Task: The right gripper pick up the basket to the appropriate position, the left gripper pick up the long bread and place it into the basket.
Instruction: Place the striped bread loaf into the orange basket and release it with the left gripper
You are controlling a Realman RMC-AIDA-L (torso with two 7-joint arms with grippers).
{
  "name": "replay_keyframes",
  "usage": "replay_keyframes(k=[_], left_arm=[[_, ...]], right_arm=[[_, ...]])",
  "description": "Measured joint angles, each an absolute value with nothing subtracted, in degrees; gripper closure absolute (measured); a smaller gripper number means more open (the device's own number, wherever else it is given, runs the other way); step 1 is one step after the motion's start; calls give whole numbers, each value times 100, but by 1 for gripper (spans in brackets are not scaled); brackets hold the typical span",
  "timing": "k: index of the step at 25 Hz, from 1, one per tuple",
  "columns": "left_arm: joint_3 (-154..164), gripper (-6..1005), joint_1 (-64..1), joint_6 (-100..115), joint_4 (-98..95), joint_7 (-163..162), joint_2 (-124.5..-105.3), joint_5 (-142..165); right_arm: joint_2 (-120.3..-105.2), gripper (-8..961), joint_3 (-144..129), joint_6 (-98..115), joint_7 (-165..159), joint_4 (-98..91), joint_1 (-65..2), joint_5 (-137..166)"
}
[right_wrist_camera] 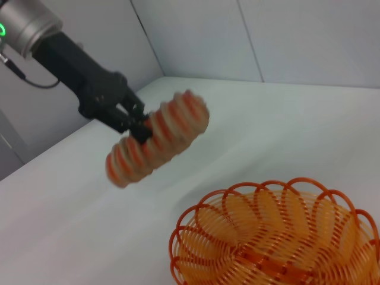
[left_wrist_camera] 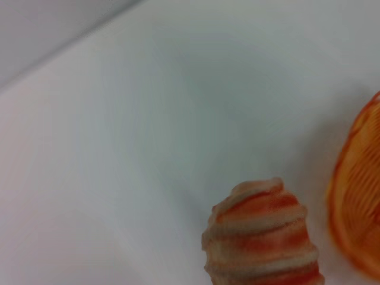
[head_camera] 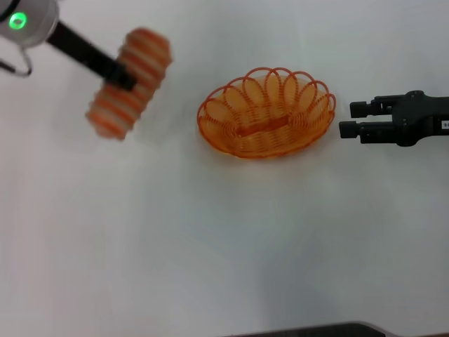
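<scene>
While clamped in left hand (head_camera: 125,77), orange/cream striped long bread (head_camera: 130,82) aloft, right hand (head_camera: 356,119) apart beside basket (head_camera: 265,112)

You're looking at a basket (head_camera: 266,112) of glossy orange looped wire, plastic-looking, on a smooth matt white table (head_camera: 210,246). The bread (head_camera: 130,83) looks soft and matt, ridged across in orange and cream stripes. Both grippers, left (head_camera: 125,76) and right (head_camera: 354,119), are matt black.

left tool (head_camera: 125,77) clamped, right tool (head_camera: 349,119) parted
</scene>
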State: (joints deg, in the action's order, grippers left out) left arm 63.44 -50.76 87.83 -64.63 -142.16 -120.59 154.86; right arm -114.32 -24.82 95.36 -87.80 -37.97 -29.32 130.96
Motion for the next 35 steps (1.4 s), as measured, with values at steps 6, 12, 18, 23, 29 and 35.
replay_keyframes(k=[6,12,18,23,29,35], left_arm=[[6434,742,-5570,8517,-6411,-12785,-12383,15039],[7444,790,-6144,7748,-5247,-12442,-12421,14777],[7721,844,-6324,7510,-4854,-12228,-12428,14255],[7720,774,-6352,7500,-4850,-12249,-12436,13993],[7679,610,-6215,7410,-4863,-12266,-12418,13977],[7407,363,-5800,7504,-5234,-12239,-12399,13912]], right_arm=[[-11430,314,-2386,9554,-8787,-3787,-2925,13096],[-11433,314,-2365,9558,-8816,-3760,-2890,13079],[-11434,315,-2328,9542,-8803,-3738,-2876,13027],[-11434,316,-2318,9521,-8786,-3734,-2914,13025],[-11438,317,-2334,9510,-8782,-3725,-2937,13025],[-11462,318,-2343,9509,-8780,-3725,-2942,13025]])
